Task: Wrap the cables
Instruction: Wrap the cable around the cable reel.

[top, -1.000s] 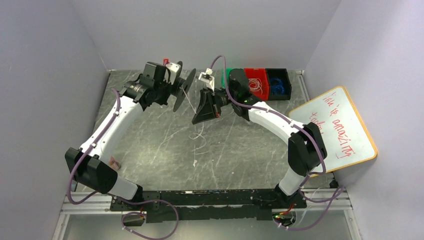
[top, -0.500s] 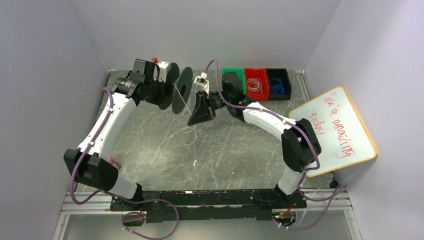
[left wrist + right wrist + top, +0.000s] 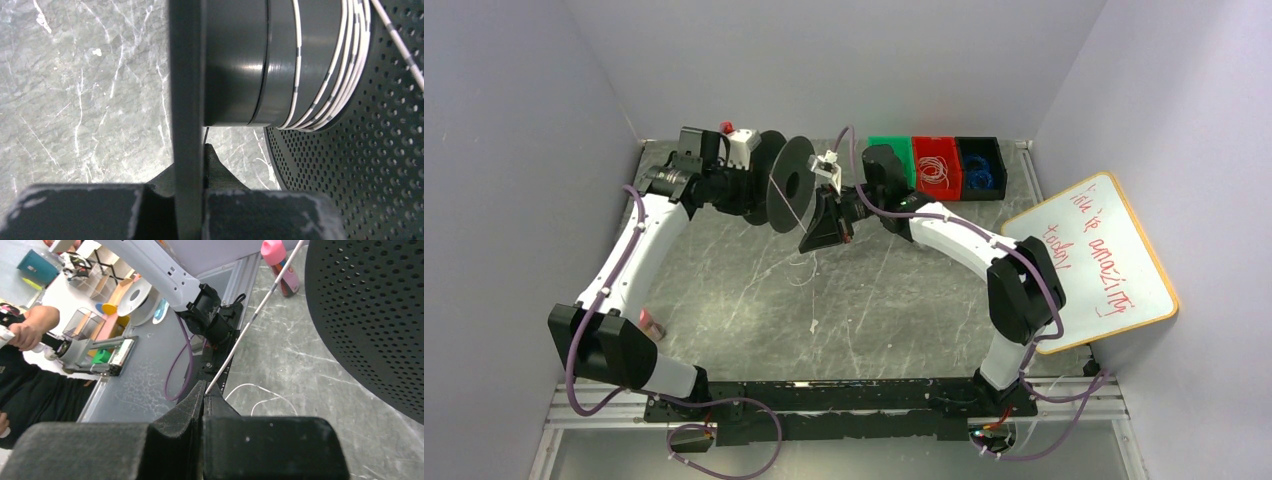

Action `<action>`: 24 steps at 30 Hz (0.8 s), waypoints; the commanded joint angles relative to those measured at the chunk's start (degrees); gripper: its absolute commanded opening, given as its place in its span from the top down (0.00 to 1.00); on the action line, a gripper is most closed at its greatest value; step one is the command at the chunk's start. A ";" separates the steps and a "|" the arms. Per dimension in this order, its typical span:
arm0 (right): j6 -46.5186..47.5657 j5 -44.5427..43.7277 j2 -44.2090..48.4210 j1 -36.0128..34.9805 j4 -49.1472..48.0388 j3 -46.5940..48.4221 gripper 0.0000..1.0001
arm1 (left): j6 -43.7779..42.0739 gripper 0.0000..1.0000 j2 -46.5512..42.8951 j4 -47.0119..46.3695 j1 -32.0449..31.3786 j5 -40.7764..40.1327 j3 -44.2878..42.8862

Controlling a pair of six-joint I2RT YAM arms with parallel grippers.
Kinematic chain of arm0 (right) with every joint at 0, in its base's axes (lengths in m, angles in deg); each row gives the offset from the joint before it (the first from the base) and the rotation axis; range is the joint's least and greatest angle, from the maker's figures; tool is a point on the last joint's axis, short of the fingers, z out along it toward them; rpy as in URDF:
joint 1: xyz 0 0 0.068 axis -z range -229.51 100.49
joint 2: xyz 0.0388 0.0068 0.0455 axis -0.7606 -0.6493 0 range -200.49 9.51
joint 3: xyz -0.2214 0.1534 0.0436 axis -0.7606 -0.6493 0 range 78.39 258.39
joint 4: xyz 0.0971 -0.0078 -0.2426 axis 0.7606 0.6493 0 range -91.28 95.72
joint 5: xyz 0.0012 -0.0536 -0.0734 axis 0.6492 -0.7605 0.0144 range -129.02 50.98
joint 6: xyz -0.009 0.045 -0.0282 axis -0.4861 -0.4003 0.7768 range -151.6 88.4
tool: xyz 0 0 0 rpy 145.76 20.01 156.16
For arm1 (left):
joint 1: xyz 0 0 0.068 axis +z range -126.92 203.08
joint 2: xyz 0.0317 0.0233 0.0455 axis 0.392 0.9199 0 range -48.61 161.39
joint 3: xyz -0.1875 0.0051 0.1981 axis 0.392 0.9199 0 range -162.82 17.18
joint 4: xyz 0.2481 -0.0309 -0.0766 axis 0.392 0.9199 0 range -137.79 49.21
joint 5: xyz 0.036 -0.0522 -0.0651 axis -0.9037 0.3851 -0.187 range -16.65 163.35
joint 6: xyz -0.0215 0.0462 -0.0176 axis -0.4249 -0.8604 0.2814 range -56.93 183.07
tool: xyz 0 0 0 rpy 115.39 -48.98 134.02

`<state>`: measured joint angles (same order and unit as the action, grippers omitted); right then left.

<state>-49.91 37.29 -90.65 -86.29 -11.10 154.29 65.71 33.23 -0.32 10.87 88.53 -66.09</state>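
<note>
A black spool (image 3: 789, 183) with perforated flanges is held up over the far middle of the table. My left gripper (image 3: 749, 178) is shut on its near flange (image 3: 187, 115). Several turns of white cable with dark marks (image 3: 330, 65) lie round the hub. My right gripper (image 3: 822, 222) is shut on the white cable (image 3: 250, 322), which runs taut from the jaws up to the spool (image 3: 370, 315). The cable's loose end (image 3: 809, 270) lies on the table below.
Green (image 3: 889, 148), red (image 3: 937, 165) and black (image 3: 980, 166) bins stand at the far right, the red and black ones holding coiled cables. A whiteboard (image 3: 1104, 262) leans at the right wall. A small pink bottle (image 3: 651, 324) lies near the left arm's base.
Both arms have come down a little with the spool and the cable. The spool has turned so its flange faces the top camera more. The right gripper stays close to it.
</note>
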 commanded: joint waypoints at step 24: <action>41.96 -5.83 -2.12 -4.23 46.11 11.08 0.99 | 15.10 0.98 -4.50 -23.51 5.83 -5.79 4.67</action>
<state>-14.81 28.64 -91.24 -86.81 20.57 164.25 70.12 33.12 -9.37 11.66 89.19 -60.14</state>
